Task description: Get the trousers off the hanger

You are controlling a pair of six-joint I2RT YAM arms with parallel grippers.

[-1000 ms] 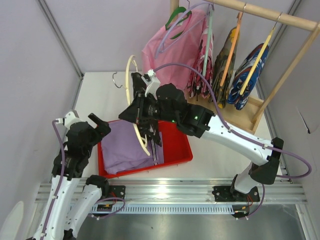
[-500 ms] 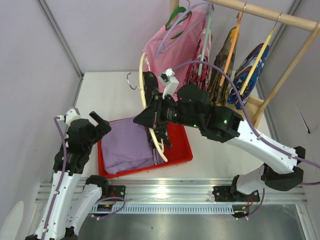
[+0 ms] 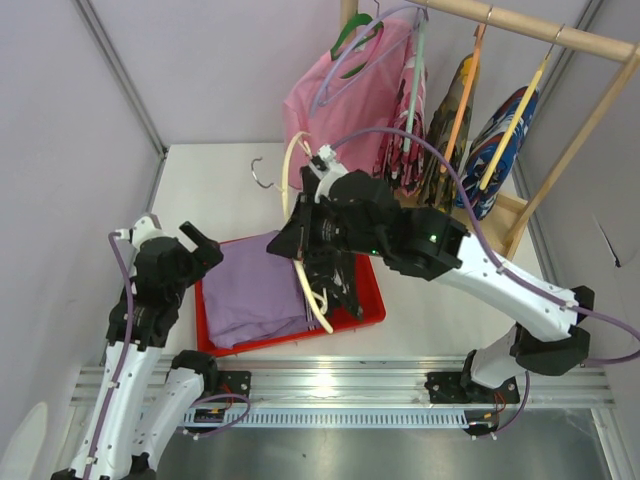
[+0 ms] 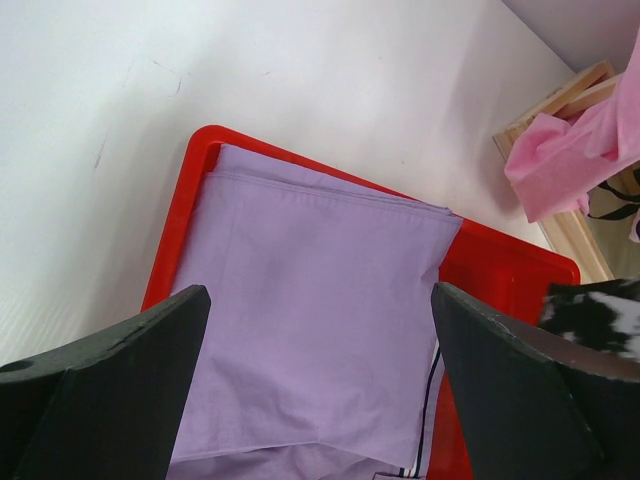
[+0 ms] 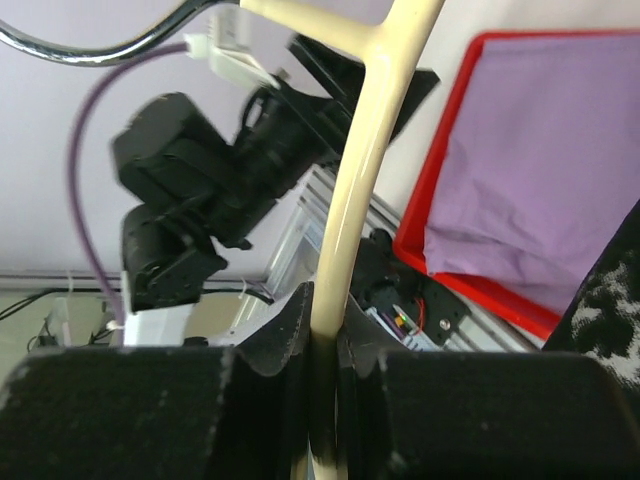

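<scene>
White table (image 3: 205,195), pale booth walls, wooden rack (image 3: 520,28) beyond. Right gripper (image 5: 322,345) pinched shut on cream hanger (image 5: 352,190); hanger's long axis running far-to-near above red tray (image 3: 368,298), hook at the far end. Speckled black trousers (image 5: 612,300) just beside those fingers, on the tray side; link to hanger not discernible. Lavender trousers (image 4: 310,290) folded flat in tray, directly ahead of left gripper (image 3: 196,245), jaws wide, holding nothing. Right arm judged nearer the speckled pair.

Wooden rack (image 3: 530,30) and red tray (image 3: 368,300) on a white table (image 3: 205,185)
The tray lies near the front edge; the rack stands back right, carrying a pink shirt (image 3: 335,105) and a blue-red-white patterned garment (image 3: 497,150).
</scene>
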